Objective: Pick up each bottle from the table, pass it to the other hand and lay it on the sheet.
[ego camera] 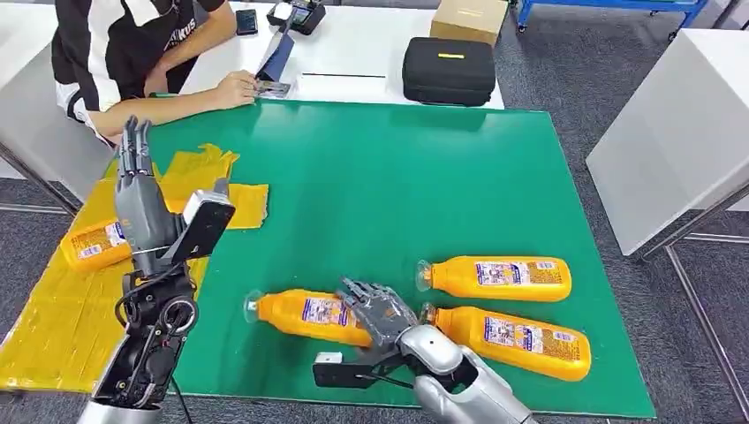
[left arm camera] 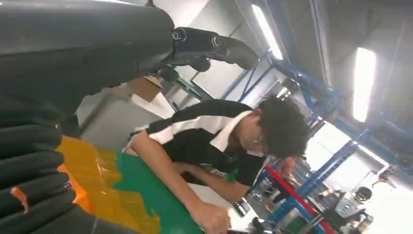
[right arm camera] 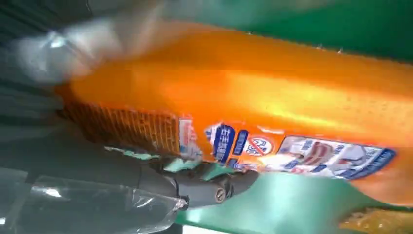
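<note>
1. My right hand (ego camera: 378,311) lies over the label end of one orange bottle (ego camera: 305,316) on the green mat (ego camera: 389,185); fingers curl against its side, though I cannot tell whether they grip
2. My left hand (ego camera: 139,201) is raised beside the mat, fingers straight and together, holding nothing
3. Two more bottles (ego camera: 496,277) (ego camera: 510,341) lie on the mat just beyond the right hand
4. A fourth bottle (ego camera: 95,244) rests on the yellow sheet (ego camera: 53,327) left of the mat
5. A person (ego camera: 132,44) leans on the white table (ego camera: 353,53) behind the mat

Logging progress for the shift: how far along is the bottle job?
One bottle already lies on the yellow sheet. The right robot hand is on a second bottle on the green table; grip unclear. Two bottles remain. The left robot hand is raised, holding nothing.
</note>
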